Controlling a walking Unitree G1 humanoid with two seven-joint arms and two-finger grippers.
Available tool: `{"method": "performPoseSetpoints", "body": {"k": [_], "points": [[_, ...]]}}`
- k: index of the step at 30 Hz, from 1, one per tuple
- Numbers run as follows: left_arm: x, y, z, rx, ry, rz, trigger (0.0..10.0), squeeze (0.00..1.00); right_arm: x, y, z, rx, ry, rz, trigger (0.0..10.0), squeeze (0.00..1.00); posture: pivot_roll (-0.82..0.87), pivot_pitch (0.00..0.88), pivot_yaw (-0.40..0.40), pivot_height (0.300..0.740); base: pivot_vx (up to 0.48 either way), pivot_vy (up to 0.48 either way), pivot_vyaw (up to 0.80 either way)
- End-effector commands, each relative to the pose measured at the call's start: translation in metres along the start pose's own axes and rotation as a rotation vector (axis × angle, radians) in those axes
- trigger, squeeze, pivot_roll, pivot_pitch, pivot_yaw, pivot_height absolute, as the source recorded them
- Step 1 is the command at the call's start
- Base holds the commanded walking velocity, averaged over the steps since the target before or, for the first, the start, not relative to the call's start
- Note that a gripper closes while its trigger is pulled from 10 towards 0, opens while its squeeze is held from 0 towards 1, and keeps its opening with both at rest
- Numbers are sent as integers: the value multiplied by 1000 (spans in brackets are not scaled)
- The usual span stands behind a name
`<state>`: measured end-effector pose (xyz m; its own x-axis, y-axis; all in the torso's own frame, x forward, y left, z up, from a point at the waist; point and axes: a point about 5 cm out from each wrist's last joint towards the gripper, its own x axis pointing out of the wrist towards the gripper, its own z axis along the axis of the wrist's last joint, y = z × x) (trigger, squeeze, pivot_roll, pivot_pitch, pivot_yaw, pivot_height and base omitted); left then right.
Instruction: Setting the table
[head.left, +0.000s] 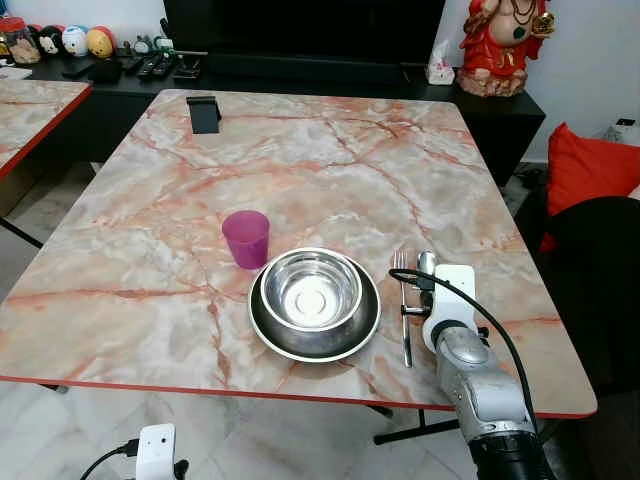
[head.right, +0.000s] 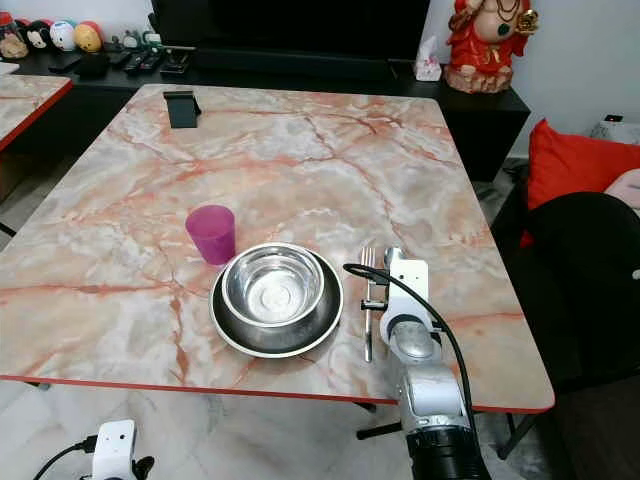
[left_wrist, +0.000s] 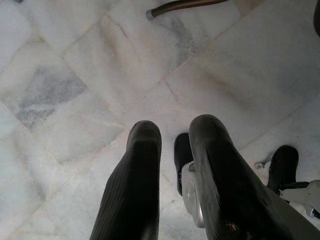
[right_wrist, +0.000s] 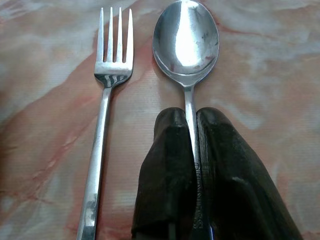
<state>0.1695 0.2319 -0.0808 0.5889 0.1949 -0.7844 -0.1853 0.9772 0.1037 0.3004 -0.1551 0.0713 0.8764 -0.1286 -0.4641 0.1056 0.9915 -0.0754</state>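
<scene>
Four pieces laid, setting nearly complete.
Bowl (head.left: 311, 290) on plate (head.left: 367, 325) sits near the counter's (head.left: 120, 280) front edge, cup (head.left: 245, 238) behind, fork (right_wrist: 102, 115) beside; right end effector (right_wrist: 192, 125) grasps the spoon (right_wrist: 186, 42), awaiting release; left end effector (left_wrist: 175, 160), unclenched, hangs over floor.

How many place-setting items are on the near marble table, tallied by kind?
Cup: 1
Bowl: 1
Plate: 1
Fork: 1
Spoon: 1, held by the right end effector
Total: 5
</scene>
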Motion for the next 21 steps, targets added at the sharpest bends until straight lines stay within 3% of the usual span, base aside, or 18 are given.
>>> {"method": "performPoseSetpoints", "body": {"k": [1, 14, 15, 21], "points": [[0, -2, -3, 15, 18, -3, 10000, 0, -1, 4, -4, 0, 19, 23, 10000, 408, -5, 30, -55, 740, 0, 0, 0], [0, -1, -3, 17, 18, -1, 10000, 0, 0, 6, -4, -3, 19, 35, 10000, 427, -6, 31, -54, 740, 0, 0, 0], [0, -1, -3, 18, 18, 0, 10000, 0, 0, 5, -3, -3, 17, 34, 10000, 733, -6, 31, -54, 740, 0, 0, 0], [0, 0, -3, 17, 18, 1, 10000, 0, 1, 5, -2, -6, 14, 32, 10000, 725, -4, 30, -53, 740, 0, 0, 0]]}}
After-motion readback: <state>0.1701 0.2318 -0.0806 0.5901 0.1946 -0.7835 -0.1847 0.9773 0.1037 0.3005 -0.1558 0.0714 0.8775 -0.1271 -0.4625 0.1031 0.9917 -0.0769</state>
